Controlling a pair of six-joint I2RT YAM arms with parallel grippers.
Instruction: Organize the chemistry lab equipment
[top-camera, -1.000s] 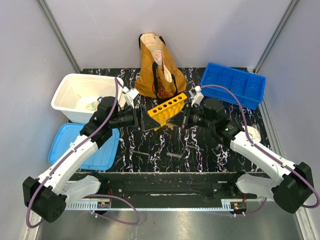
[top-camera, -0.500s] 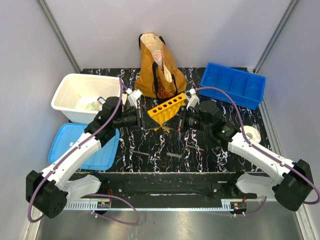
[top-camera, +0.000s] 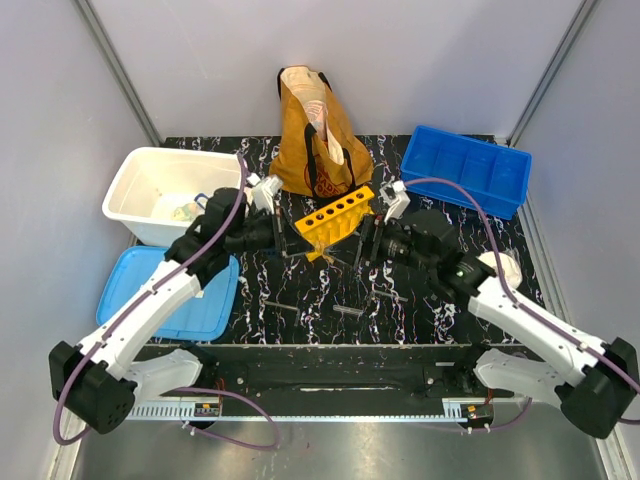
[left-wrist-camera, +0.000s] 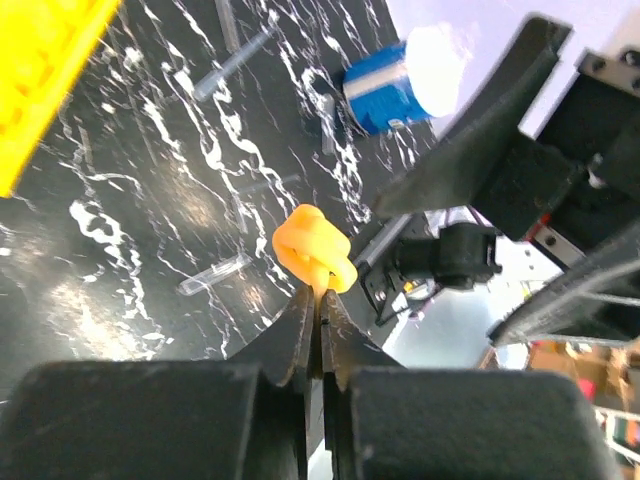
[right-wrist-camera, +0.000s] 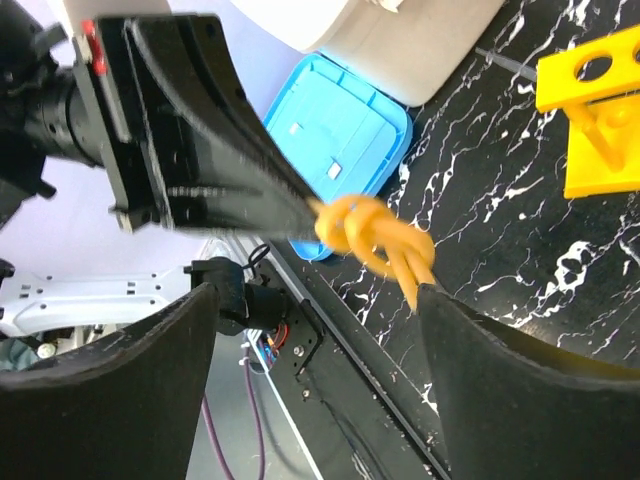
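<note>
Below the yellow rack (top-camera: 335, 214) at mid-frame, the left end effector (left-wrist-camera: 318, 300) is pinching an orange knotted band (left-wrist-camera: 313, 248) while the right end effector (right-wrist-camera: 315, 290) is gaping around it above open worktop (top-camera: 320, 282).

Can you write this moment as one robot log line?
left claw: shut on orange knot | right claw: open around knot

Yellow six-hole rack (top-camera: 335, 217) stands upright at centre of the top view, its hole row running diagonally. Orange knotted piece (left-wrist-camera: 313, 248) sits mid-frame in the left wrist view, off the surface, its lower end pinched by the left gripper (left-wrist-camera: 320, 300). Thin grey tubes (top-camera: 347, 311) lie flat at lower centre.
</note>
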